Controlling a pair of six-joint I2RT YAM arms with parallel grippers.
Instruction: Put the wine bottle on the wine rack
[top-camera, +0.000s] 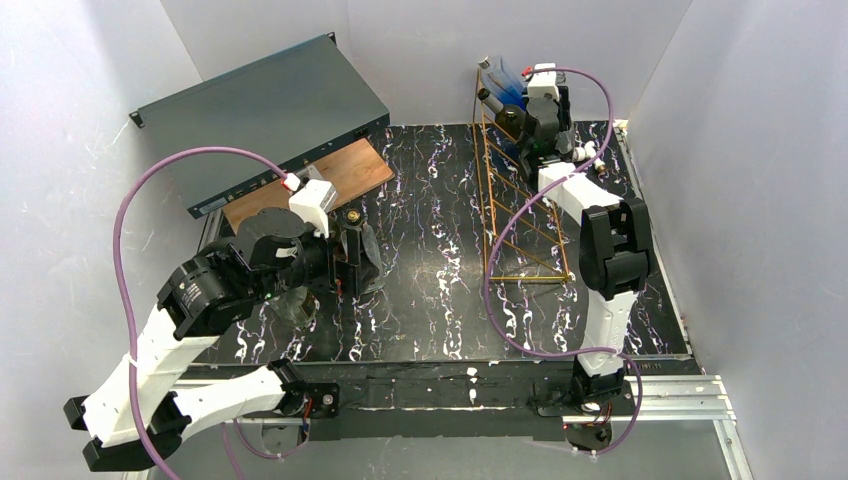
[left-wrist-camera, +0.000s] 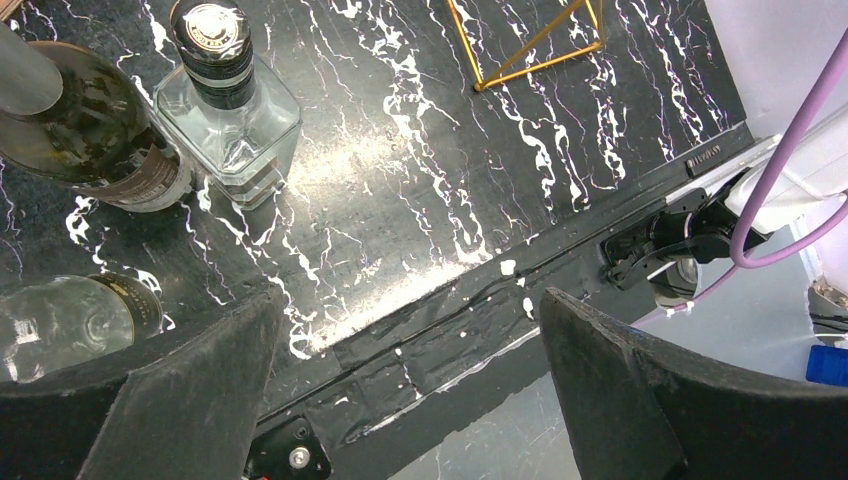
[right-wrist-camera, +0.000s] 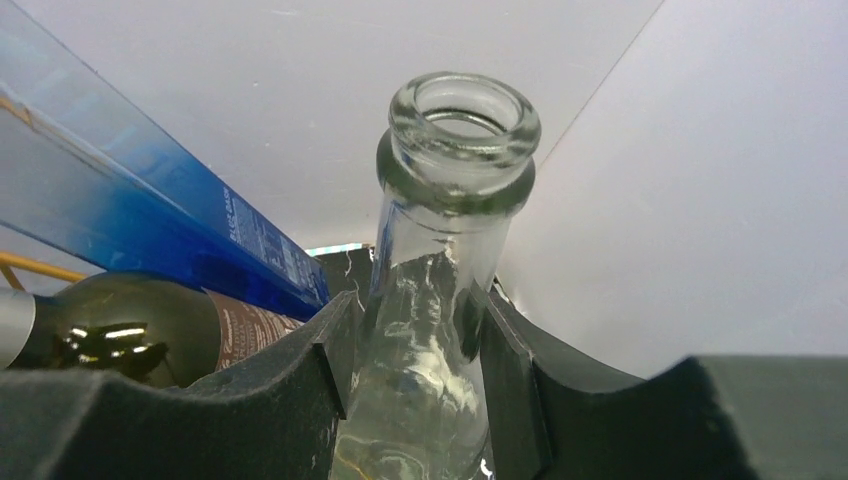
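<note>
The gold wire wine rack (top-camera: 505, 200) stands at the back right of the marbled table; its foot shows in the left wrist view (left-wrist-camera: 530, 45). My right gripper (top-camera: 522, 122) is at the top of the rack. In the right wrist view my right gripper (right-wrist-camera: 420, 330) is shut on the neck of a clear glass bottle (right-wrist-camera: 455, 150) with an open mouth. A blue bottle (right-wrist-camera: 150, 220) and a dark bottle with a brown label (right-wrist-camera: 130, 335) lie beside it on the rack. My left gripper (left-wrist-camera: 408, 310) is open and empty above the table's near edge.
Three bottles stand by my left gripper: a square clear one with a black cap (left-wrist-camera: 230, 110), a dark wine bottle (left-wrist-camera: 90, 130) and a clear one (left-wrist-camera: 65, 320). A dark grey metal box (top-camera: 270, 110) and a wooden board (top-camera: 345, 170) are at the back left.
</note>
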